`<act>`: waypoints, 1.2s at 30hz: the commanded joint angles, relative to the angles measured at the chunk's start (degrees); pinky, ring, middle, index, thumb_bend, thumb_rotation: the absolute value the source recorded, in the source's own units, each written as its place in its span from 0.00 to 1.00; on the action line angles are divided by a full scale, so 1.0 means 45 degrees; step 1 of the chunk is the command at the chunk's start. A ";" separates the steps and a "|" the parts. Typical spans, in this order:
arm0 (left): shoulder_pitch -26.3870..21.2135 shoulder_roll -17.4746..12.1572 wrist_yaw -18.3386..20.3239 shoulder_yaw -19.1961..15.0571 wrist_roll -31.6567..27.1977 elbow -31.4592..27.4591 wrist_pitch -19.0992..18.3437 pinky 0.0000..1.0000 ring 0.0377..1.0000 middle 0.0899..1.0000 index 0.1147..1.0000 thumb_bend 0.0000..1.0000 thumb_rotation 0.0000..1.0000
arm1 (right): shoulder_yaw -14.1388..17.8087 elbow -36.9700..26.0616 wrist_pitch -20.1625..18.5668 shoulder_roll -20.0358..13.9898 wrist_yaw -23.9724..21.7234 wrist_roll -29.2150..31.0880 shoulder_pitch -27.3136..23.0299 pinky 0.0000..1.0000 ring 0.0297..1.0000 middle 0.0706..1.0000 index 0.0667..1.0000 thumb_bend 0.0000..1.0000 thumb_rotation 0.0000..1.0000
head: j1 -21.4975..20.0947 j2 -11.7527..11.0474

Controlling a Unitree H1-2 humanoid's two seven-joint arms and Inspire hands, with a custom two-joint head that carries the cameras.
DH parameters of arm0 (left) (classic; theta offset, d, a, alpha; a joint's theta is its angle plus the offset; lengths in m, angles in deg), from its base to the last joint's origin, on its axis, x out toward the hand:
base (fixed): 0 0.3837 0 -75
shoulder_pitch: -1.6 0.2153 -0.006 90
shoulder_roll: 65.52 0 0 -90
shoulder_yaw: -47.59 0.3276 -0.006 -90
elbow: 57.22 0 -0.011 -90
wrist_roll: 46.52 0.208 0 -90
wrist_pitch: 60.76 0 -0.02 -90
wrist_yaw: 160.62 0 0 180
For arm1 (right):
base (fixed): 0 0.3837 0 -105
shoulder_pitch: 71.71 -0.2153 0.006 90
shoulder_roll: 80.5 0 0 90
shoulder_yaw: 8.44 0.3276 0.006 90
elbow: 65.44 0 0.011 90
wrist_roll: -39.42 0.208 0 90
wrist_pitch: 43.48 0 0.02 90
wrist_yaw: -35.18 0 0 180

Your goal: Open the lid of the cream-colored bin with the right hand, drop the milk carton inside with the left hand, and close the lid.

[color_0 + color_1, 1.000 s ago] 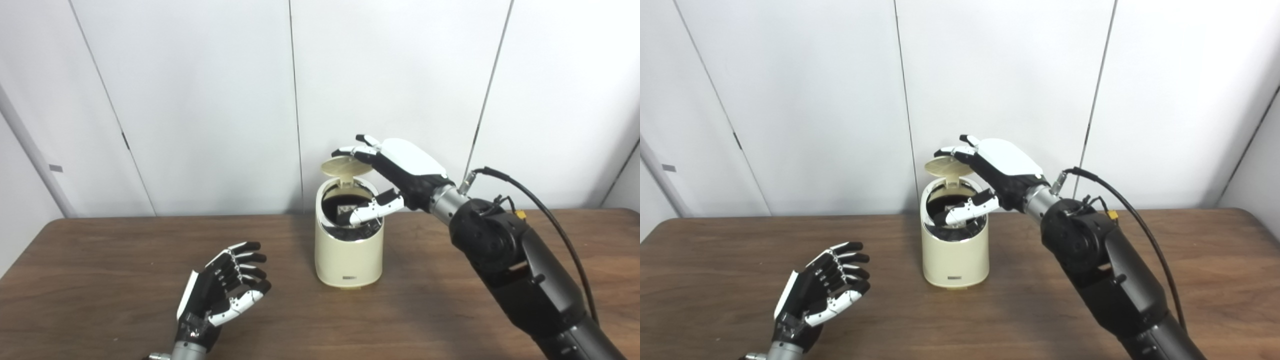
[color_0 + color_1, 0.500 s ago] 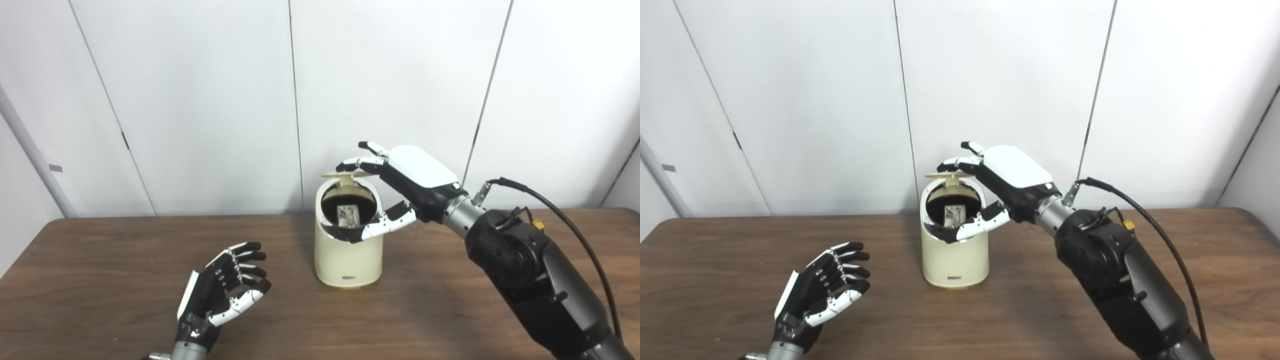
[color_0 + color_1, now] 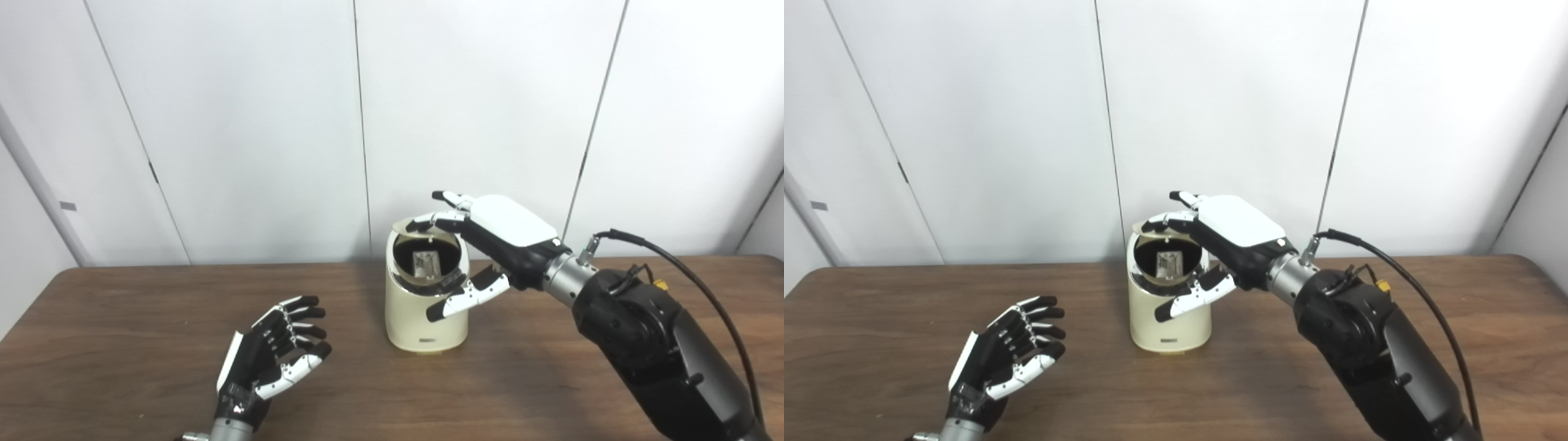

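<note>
The cream-colored bin (image 3: 422, 321) stands upright in the middle of the brown table (image 3: 122, 318). Its hinged lid (image 3: 411, 225) hangs tilted low over the opening, with a gap left at the front. Through that gap the milk carton (image 3: 427, 262) shows inside the dark interior. My right hand (image 3: 502, 229) reaches over the bin from the right, its fingertips (image 3: 429, 219) resting on top of the lid and its thumb hanging in front of the bin wall. It holds nothing. My left hand (image 3: 269, 355) hovers, fingers half-curled, above the table left of the bin.
White wall panels (image 3: 245, 122) stand close behind the table's far edge. A black cable (image 3: 674, 260) loops over my right forearm. The table's left edge runs near the frame's left side.
My right hand has come down and pushed the lid from raised and tipped back to low over the opening. Its thumb dropped from the rim to the bin's front. The left hand stayed still.
</note>
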 commanded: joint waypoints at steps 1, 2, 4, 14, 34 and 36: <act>0.0072 0.0122 -0.0132 0.0016 -0.0005 0.0009 0.0074 0.45 0.57 0.66 0.72 0.69 0.16 | 0.0176 -0.0471 0.0129 -0.0055 0.0003 0.0038 -0.0372 1.00 0.99 0.80 0.81 0.73 0.55 | 0.0031 0.0031; 0.0074 0.0122 -0.0142 0.0012 0.0005 -0.0013 0.0047 0.45 0.57 0.66 0.72 0.70 0.16 | 0.0148 -0.0504 0.0141 -0.0053 -0.0041 -0.0054 -0.0350 1.00 0.99 0.80 0.81 0.73 0.55 | 0.0029 0.0040; 0.0079 0.0118 -0.0124 0.0002 -0.0028 -0.0045 0.0024 0.45 0.57 0.66 0.71 0.69 0.16 | 0.0078 -0.0590 0.0093 -0.0057 -0.0148 -0.0277 -0.0303 0.98 0.98 0.80 0.80 0.73 0.57 | 0.0014 0.0052; 0.0129 0.0081 -0.0028 -0.0018 -0.0110 -0.0136 0.0025 0.45 0.57 0.67 0.72 0.70 0.18 | 0.0190 -0.0594 0.0121 -0.0027 -0.0445 -0.0369 0.0074 1.00 0.97 0.80 0.80 0.73 0.53 | 0.0020 0.0186; 0.0228 0.0091 -0.0002 0.0000 -0.0158 -0.0390 -0.0136 0.45 0.56 0.67 0.72 0.69 0.18 | 0.0463 -0.0645 0.0182 -0.0400 -0.0564 -0.0556 0.0416 1.00 0.99 0.80 0.82 0.72 0.56 | 0.0001 0.0437; 0.0234 0.0108 0.0029 0.0001 -0.0232 -0.0399 -0.0165 0.45 0.56 0.67 0.72 0.69 0.18 | 0.0444 -0.0619 0.0239 -0.0414 -0.0524 -0.0604 0.0458 1.00 0.98 0.79 0.81 0.73 0.56 | 0.0023 0.0444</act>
